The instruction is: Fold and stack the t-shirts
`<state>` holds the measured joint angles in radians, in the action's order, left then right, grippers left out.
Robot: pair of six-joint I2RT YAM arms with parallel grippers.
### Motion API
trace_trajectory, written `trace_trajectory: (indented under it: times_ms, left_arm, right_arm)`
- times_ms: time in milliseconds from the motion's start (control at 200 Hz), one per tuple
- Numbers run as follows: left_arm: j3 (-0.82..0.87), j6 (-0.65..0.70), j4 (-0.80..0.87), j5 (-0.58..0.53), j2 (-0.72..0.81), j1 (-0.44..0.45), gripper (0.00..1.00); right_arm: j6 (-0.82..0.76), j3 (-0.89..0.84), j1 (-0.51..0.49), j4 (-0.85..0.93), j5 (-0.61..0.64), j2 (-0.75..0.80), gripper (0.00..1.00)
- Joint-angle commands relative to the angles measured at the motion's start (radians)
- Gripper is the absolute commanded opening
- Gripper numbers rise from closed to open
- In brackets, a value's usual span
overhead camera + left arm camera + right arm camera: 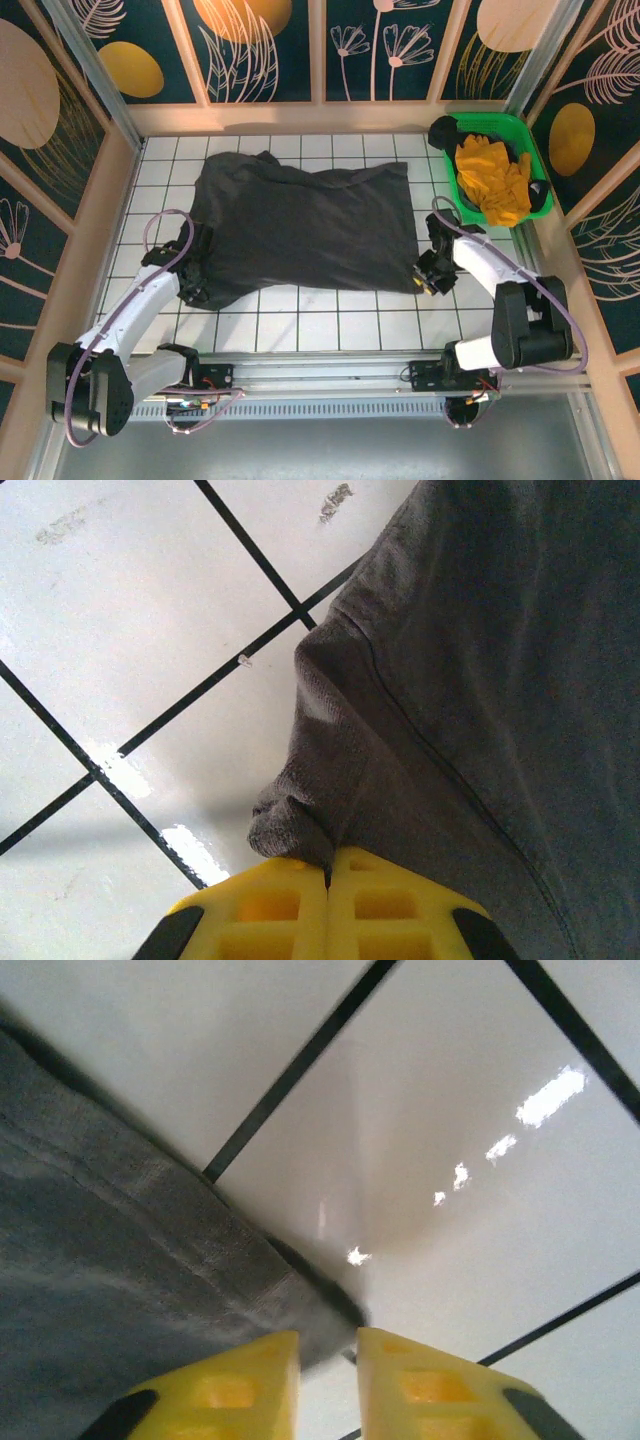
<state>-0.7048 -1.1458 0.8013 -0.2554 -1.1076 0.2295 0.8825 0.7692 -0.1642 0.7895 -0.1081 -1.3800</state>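
Fold step: grey t-shirt [300,225] lies flat on counter [330,320]. Left pincer [327,868] pinches shirt's left edge. Right pincer [328,1350] sits a bit spread at shirt's right corner. Next, likely: right needs firm hold before lifting.

White tiled tabletop [330,310]. Charcoal t-shirt [300,225] lies spread over the middle and left, slightly wrinkled. Green bin [500,124] in the far right corner, near the t-shirt's edge.

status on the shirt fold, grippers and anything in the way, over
Left gripper shut on dark grey t-shirt edge. Right gripper jaws slightly apart at its corner. Green bin off to the side, nothing blocking.
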Motion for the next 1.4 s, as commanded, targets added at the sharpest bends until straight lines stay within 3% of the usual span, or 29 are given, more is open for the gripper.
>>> trace_trajectory:
  times_ms: [0, 85, 255, 871, 956, 1156, 1216, 1311, 1391]
  left_arm:
    - [-0.006, 0.000, 0.044, -0.024, 0.015, 0.002, 0.00]
    - [-0.012, 0.006, 0.049, -0.027, 0.019, 0.002, 0.00]
    - [0.006, 0.007, 0.048, -0.018, 0.027, 0.002, 0.00]
    - [-0.013, 0.011, 0.012, -0.017, 0.022, 0.002, 0.00]
    - [-0.013, 0.011, 0.006, -0.010, 0.022, 0.002, 0.00]
    - [0.010, 0.029, -0.071, 0.082, 0.035, 0.002, 0.00]
    - [0.029, 0.040, -0.133, 0.167, 0.041, 0.001, 0.00]
    - [0.057, 0.038, -0.184, 0.315, 0.038, 0.002, 0.17]
    - [0.063, 0.028, -0.150, 0.375, 0.050, 0.003, 0.45]
  right_arm:
    - [0.083, -0.016, 0.004, -0.023, -0.088, 0.061, 0.36]
    - [0.150, -0.037, 0.001, -0.041, -0.133, 0.085, 0.45]
    - [0.238, -0.087, -0.002, -0.117, -0.199, 0.084, 0.46]
    - [0.233, -0.076, -0.027, -0.138, -0.095, -0.081, 0.52]
    - [0.207, -0.049, -0.026, -0.153, -0.065, -0.123, 0.45]
    - [0.129, 0.021, 0.016, -0.137, 0.057, -0.183, 0.00]
    - [0.101, 0.041, 0.052, -0.122, 0.104, -0.180, 0.00]
    - [0.053, 0.075, 0.123, -0.116, 0.146, -0.179, 0.00]
    - [0.009, 0.112, 0.159, -0.112, 0.159, -0.200, 0.00]
